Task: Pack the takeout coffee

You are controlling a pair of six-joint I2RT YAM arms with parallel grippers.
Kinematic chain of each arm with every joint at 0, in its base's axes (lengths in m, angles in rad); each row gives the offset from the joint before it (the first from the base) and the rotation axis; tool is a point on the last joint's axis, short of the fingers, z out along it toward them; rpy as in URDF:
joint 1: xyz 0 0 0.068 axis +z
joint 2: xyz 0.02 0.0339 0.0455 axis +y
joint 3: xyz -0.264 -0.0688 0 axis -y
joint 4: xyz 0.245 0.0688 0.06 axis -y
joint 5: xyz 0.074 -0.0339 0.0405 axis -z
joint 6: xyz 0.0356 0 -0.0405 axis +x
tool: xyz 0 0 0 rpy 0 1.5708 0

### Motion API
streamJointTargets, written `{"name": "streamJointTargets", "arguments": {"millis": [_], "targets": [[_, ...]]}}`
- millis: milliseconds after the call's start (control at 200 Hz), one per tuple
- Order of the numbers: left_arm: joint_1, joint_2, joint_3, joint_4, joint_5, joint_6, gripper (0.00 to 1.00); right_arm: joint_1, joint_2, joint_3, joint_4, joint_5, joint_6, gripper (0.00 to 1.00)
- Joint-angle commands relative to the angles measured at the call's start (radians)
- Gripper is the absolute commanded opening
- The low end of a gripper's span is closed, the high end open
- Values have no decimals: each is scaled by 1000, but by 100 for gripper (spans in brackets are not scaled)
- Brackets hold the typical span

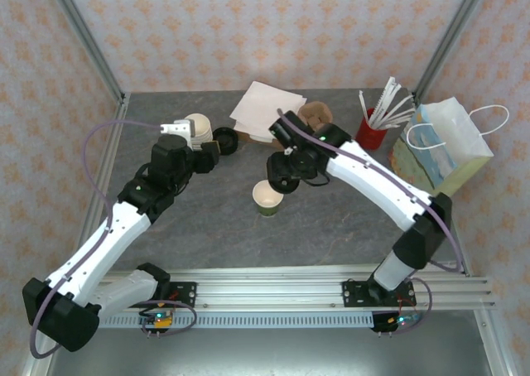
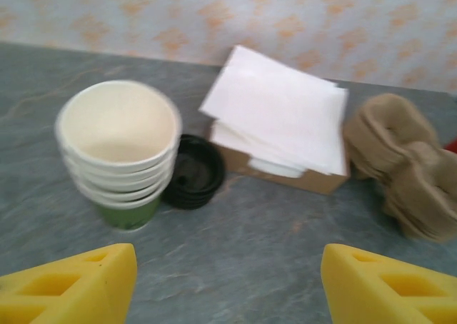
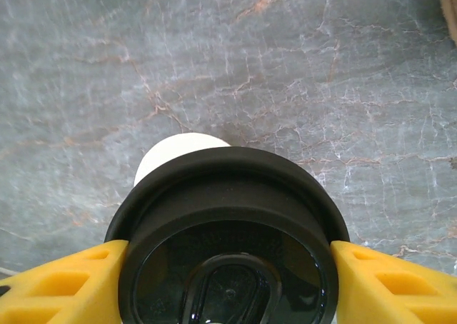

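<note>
The cup (image 1: 267, 196) stands upright and lidless near the middle of the worktop (image 1: 207, 231), with green sides and a cream inside, apart from everything else on the surface. The right pincer (image 3: 228, 285) is closed on a black lid (image 3: 228, 220), with one yellow finger pressed to each side of its rim, and holds it level above the worktop. In the right wrist view the cup's pale rim peeks out just past the lid's far edge, so the lid sits over the cup but off-centre; whether the two touch I cannot tell. From above, that pincer hangs just behind the cup, toward the back wall. The left pincer (image 2: 228, 287) is partly open and holds nothing, its two yellow fingers low over bare worktop and pointed at the cup stack (image 2: 118, 149) at the back left. The stack is made of nested lidless cups, the bottom one green. Just beside it on the right is a short pile of spare lids (image 2: 193, 170), black. Right of those, a brown box (image 2: 307, 180) carries white napkins (image 2: 278, 110) that overhang it, and brown pulp carriers (image 2: 403, 167) lie next to the box. At the back right a red holder (image 1: 370, 133) has white straws in it. Just beside it the bag (image 1: 439, 148) stands upright with white handles, well apart from the cup.
</note>
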Motion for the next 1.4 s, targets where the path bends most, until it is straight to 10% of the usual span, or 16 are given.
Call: {"name": "streamJointTargets", "arguments": {"millis": [0,1396], "targets": [[22,-24,-15,-77,-87,-62,70,37,79,86,-133,67,-62,64],[40,-90,-78,-89,-149,-17,71,98,356,231,-178,60,-86,63]]}}
